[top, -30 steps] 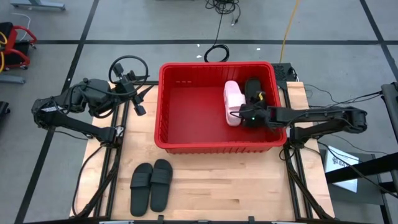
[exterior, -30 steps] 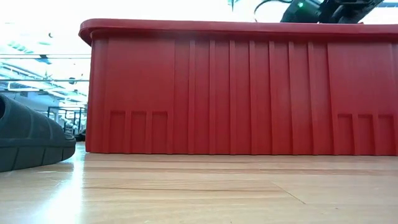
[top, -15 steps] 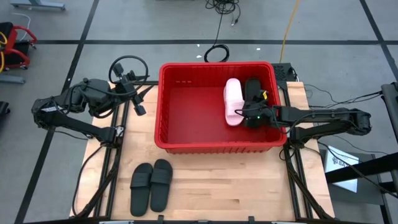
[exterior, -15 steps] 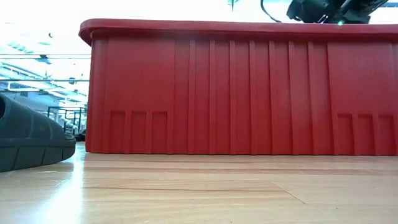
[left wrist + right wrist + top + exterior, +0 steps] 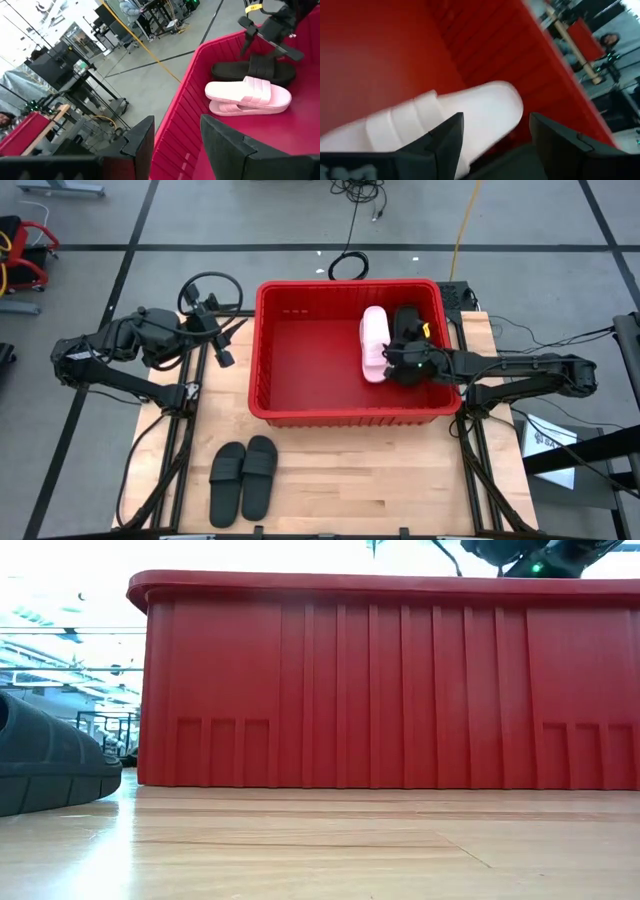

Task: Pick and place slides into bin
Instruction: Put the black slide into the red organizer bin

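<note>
The red bin (image 5: 262, 350) stands at the table's middle and fills the low view (image 5: 400, 690). In its right part lie two pale pink slides (image 5: 373, 340), stacked (image 5: 247, 95), and black slides (image 5: 405, 320) beside them (image 5: 255, 70). My right gripper (image 5: 390, 360) hovers over these slides, open and empty; its wrist view (image 5: 495, 145) shows a pink slide (image 5: 445, 120) below the fingers. My left gripper (image 5: 215, 330) waits, open and empty (image 5: 177, 145), at the table's left, facing the bin. Two black slides (image 5: 243, 477) lie flat on the table near the front edge.
Bare wooden table (image 5: 380, 480) lies between the bin and the front edge, right of the two black slides. One of those slides shows at the left of the low view (image 5: 50, 765). Cables (image 5: 205, 285) lie behind the bin.
My right gripper has shifted slightly and turned a little over the slides in the bin's right part. The upper pink slide in the bin has shifted a little; the slides on the table lie as before.
</note>
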Robot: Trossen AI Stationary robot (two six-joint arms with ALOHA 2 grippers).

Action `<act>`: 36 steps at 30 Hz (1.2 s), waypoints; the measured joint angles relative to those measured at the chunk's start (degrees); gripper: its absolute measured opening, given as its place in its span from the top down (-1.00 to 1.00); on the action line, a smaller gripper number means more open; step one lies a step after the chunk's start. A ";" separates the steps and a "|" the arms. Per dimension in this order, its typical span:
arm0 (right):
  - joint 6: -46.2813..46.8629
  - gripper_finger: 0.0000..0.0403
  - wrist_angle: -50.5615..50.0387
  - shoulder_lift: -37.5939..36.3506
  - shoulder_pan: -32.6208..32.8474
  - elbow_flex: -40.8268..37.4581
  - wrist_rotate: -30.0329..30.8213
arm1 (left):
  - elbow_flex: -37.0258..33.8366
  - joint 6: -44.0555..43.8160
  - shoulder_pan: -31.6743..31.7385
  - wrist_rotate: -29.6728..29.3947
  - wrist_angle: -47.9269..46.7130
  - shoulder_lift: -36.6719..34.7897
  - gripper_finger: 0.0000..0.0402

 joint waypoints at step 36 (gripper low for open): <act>8.57 -0.02 24.11 -0.17 19.25 0.02 -10.55 | 0.03 -11.30 -23.74 8.93 -6.70 13.20 0.16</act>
